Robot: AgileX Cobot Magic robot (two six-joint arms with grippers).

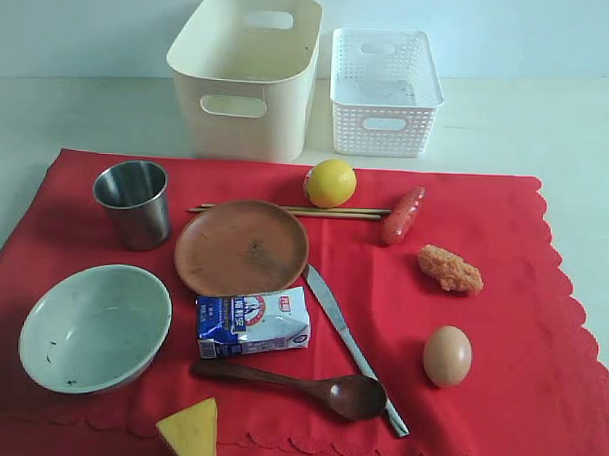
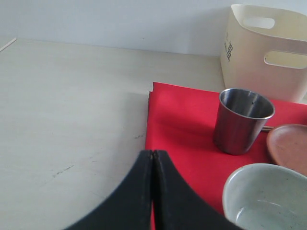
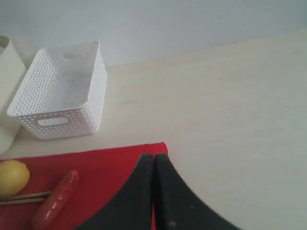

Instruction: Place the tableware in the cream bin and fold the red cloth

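The red cloth [image 1: 282, 297] lies flat on the table with the tableware on it: a steel cup [image 1: 133, 203], a brown plate [image 1: 242, 248], a pale bowl [image 1: 95, 327], a wooden spoon [image 1: 309, 385], a metal knife [image 1: 351, 342] and chopsticks [image 1: 290, 211]. Behind the cloth stands the cream bin [image 1: 247, 74], with nothing showing in it. Neither arm shows in the exterior view. My left gripper [image 2: 152, 153] is shut and holds nothing, over the cloth's [image 2: 184, 127] left edge near the cup [image 2: 241, 120] and bowl [image 2: 266, 199]. My right gripper [image 3: 153, 156] is shut and holds nothing, over the cloth's [image 3: 96, 177] far right corner.
A white lattice basket [image 1: 383, 91] stands right of the cream bin. On the cloth also lie a lemon [image 1: 330, 183], a sausage [image 1: 402, 214], a fried piece [image 1: 449, 269], an egg [image 1: 447, 355], a milk carton [image 1: 253, 322] and a cheese wedge [image 1: 191, 432].
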